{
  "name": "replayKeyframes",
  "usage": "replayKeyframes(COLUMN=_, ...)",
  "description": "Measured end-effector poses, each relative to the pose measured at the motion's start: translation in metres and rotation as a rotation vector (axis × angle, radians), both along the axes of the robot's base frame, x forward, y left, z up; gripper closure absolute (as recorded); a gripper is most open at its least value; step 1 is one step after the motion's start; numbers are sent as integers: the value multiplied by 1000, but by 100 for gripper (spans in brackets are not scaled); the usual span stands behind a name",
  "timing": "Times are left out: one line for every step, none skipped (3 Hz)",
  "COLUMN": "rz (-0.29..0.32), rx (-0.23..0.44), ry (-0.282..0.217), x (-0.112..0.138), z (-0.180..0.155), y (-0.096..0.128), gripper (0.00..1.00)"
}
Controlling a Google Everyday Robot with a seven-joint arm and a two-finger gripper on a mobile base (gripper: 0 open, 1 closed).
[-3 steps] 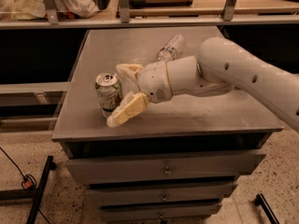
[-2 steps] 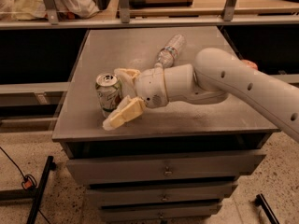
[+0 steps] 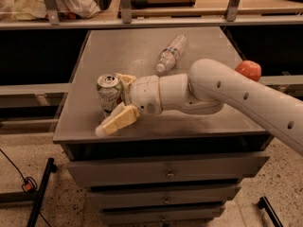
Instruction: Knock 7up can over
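The 7up can (image 3: pixel 110 94) stands upright near the front left corner of the worktop (image 3: pixel 142 46). It is pale with green marks, its silver top faces up, and no lettering on it can be read. A clear water bottle (image 3: pixel 171 53) lies on its side farther back, and its label band is also unreadable.

The white arm (image 3: pixel 227 93) reaches in from the right, low over the worktop, with the gripper (image 3: pixel 111 105) at the can. The cream fingers (image 3: pixel 118 121) are spread apart, one on the far side of the can and one on the near side, not clamped on it.

An orange round thing (image 3: pixel 248 70) sits by the right edge. The grey worktop tops a set of drawers (image 3: pixel 165 173) on a speckled floor (image 3: pixel 28 155), with a shelf (image 3: pixel 142 20) behind.
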State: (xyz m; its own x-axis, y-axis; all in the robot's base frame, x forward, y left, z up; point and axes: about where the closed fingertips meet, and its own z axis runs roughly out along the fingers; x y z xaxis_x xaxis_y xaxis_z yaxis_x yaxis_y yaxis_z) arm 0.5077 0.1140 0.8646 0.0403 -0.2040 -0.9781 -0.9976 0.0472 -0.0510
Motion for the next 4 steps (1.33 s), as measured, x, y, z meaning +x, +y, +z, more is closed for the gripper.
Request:
replayKeyframes(rz=1, rx=13, ry=-17, x=1, z=-7, y=4, gripper=17)
replayKeyframes(rz=6, rx=43, ry=-21, x=6, z=-17, y=5, gripper=41)
replayKeyframes(rz=13, rx=87, ry=-11, x=9, z=-19, y=7, gripper=63)
replayKeyframes(rz=25, rx=68, ry=-19, x=15, z=-6, y=4, gripper=87)
